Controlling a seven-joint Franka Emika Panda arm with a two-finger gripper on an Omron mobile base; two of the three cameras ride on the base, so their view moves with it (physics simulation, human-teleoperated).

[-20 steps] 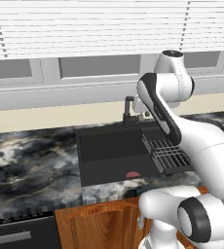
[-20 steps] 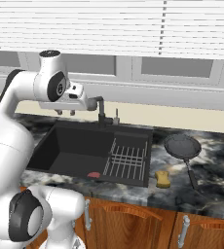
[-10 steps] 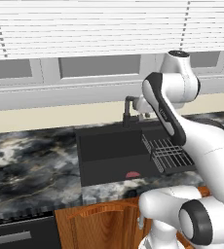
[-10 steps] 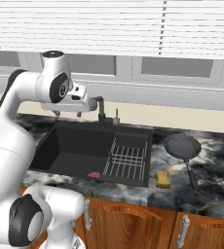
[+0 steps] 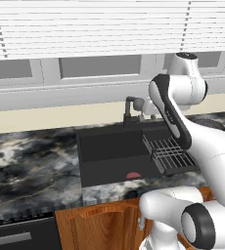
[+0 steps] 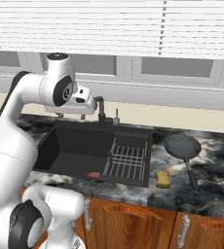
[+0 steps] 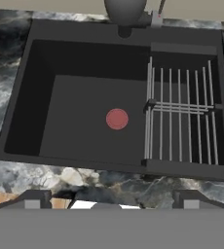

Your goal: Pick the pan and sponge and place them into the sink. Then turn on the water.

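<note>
While the gripper (image 6: 65, 115) hangs high above the sink's front edge, near the middle, its jaws stand wide apart and hold nothing; in the hand view the two fingertips (image 7: 35, 198) sit far from each other with the counter's front edge showing between them. Inside the sink, a small red drain spot (image 7: 117, 118) marks the middle of the dark floor, and a wire dish rack (image 7: 182, 116) fills the basin's right part. At the sink's back rim stands the black faucet (image 6: 102, 111), well beyond the hand. The pan (image 6: 182, 146) lies on the marbled counter (image 6: 216, 170) just to the right of the sink, its long thin handle (image 6: 191, 172) pointing toward the counter's front edge. The sponge (image 6: 162, 179) rests on the same counter, near the sink's front right corner and just in front of the pan, apart from it. Both lie outside the sink.
</note>
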